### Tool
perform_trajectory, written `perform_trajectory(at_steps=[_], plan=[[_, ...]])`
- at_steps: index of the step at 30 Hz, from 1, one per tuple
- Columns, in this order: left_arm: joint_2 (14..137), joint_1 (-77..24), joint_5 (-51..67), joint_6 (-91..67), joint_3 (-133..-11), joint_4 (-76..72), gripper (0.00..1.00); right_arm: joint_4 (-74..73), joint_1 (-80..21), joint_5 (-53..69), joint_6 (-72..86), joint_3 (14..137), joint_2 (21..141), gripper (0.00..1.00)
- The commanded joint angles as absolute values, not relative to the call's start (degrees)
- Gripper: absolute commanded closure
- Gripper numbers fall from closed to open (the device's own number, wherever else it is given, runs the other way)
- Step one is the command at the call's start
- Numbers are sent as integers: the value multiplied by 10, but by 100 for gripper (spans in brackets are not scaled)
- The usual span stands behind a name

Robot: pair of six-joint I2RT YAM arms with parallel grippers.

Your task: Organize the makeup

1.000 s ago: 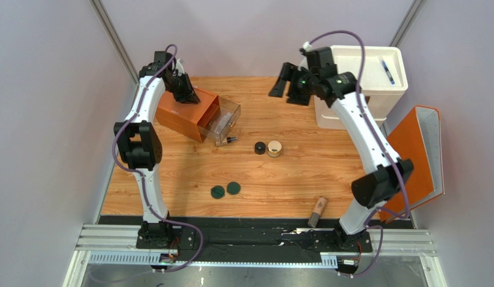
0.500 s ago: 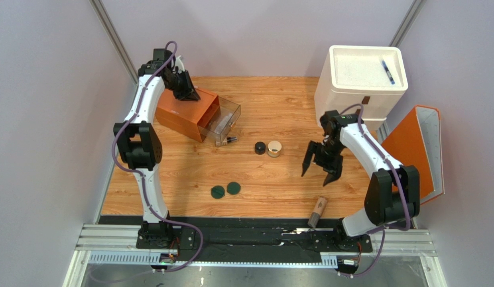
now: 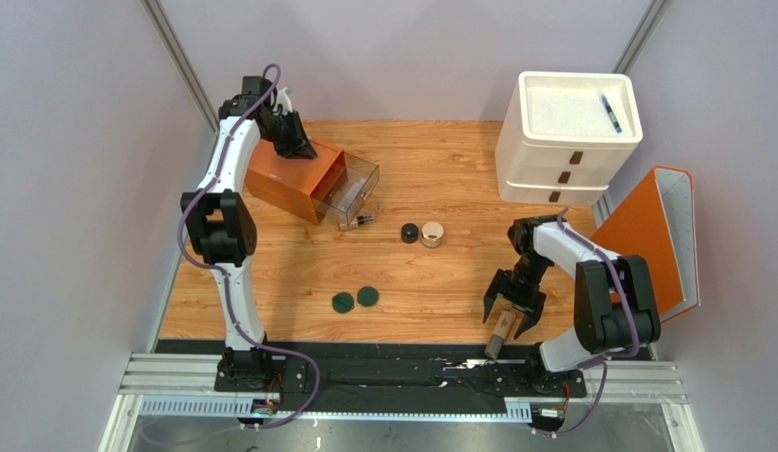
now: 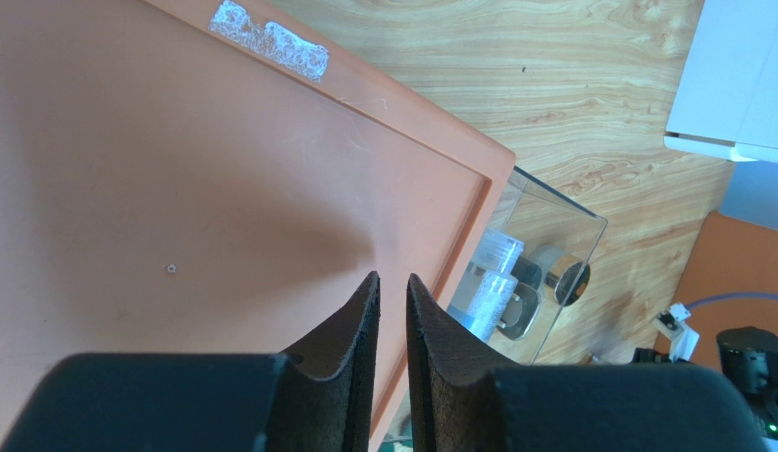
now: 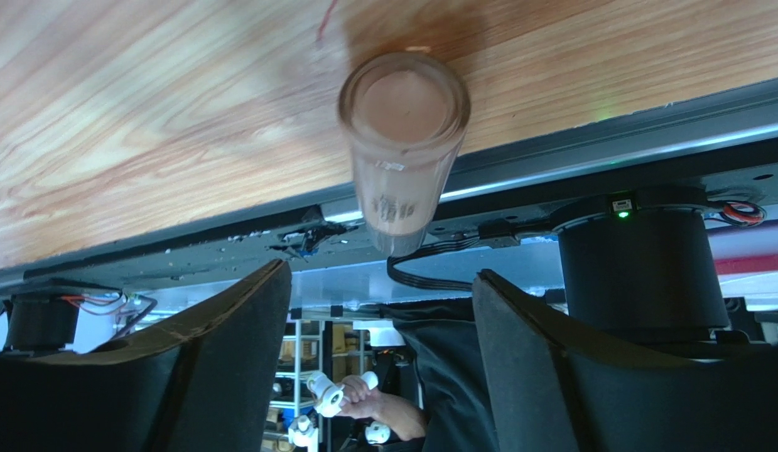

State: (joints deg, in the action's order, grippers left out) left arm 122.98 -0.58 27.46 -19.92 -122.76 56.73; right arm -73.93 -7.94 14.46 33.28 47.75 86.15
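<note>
**Right:** a smooth, cylindrical beige bottle (image 5: pixel 402 132) lies on the wood-grain table (image 3: pixel 440 179) at its near edge. It is framed by the widely parted fingers of the right gripper (image 3: pixel 511 318) (no contact visible).

**Left:** the left gripper (image 4: pixel 392 278), fingers nearly together on nothing, hangs over the matte orange drawer box (image 4: pixel 175 188). The box's transparent drawer (image 4: pixel 543 212) is pulled out and holds clear bottles (image 4: pixel 491 264).

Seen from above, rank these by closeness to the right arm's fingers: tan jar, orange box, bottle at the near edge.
1. Bottle, just below the right fingers.
2. Tan jar, mid-table.
3. Orange box, far left.
</note>
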Motion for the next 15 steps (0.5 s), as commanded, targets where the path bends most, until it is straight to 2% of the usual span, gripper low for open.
perform_trajectory(at_steps=[1,12,14,15], plan=[[1229,-4,287,-184,-1251,577,78,-700,-74,127,355,463,870,29],[1223,-4,285,-188,-1248,578,78,-622,-71,106,338,469,983,35],[1220,-4,281,-187,-1246,580,78,-611,-71,100,331,471,1002,42],[1218,-4,280,-187,-1245,581,78,-607,-70,98,325,473,1007,55]])
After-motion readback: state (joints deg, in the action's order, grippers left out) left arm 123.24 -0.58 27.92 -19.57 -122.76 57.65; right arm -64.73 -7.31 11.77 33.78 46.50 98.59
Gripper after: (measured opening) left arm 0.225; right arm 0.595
